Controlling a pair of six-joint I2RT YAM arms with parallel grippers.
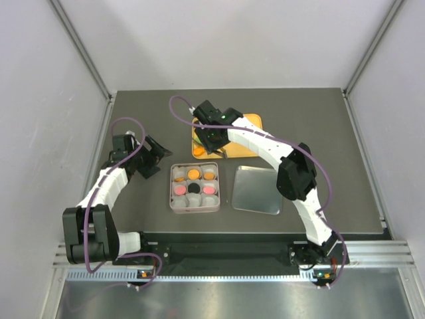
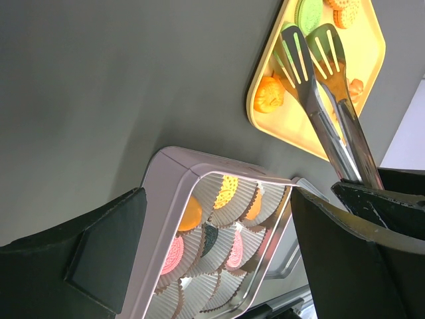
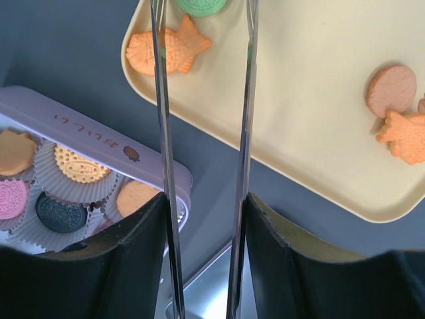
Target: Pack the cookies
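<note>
**Tongs over the tray, no cookie gripped**

The right gripper (image 3: 202, 222) is closed partway on the handles of a pair of metal tongs (image 2: 312, 80), its fingers (image 3: 136, 246) pressing them from either side. The slotted blades stand apart, and I see nothing pinched between them. They hang over the corner of the yellow tray (image 3: 312, 100) nearest the tin, right by a green cookie (image 3: 202, 5) and an orange fish-shaped cookie (image 3: 166, 50). I can't tell whether they touch either one.

More cookies, a pale salmon-orange round one (image 3: 392, 90) among them, lie loose further along the tray, which sits towards the far edge of the table (image 1: 319, 119). Others are already in the paper cups (image 3: 50, 183) of the lilac tin (image 1: 171, 193) at the table's middle. Its silver lid (image 1: 257, 189) lies flat just to the right.

The left gripper (image 1: 151, 158) hovers wide open and empty at the tin's left side.

As I judge it, the weak link is the hold on the tongs. If the handles twist between the fingers, the blades close crookedly and a flat cookie squirts out, or drops onto the table between tray and tin. A blade may also drag the fish cookie along. Nothing steadies the tin, so a clumsy drop could shove it or rumple a cup.
</note>
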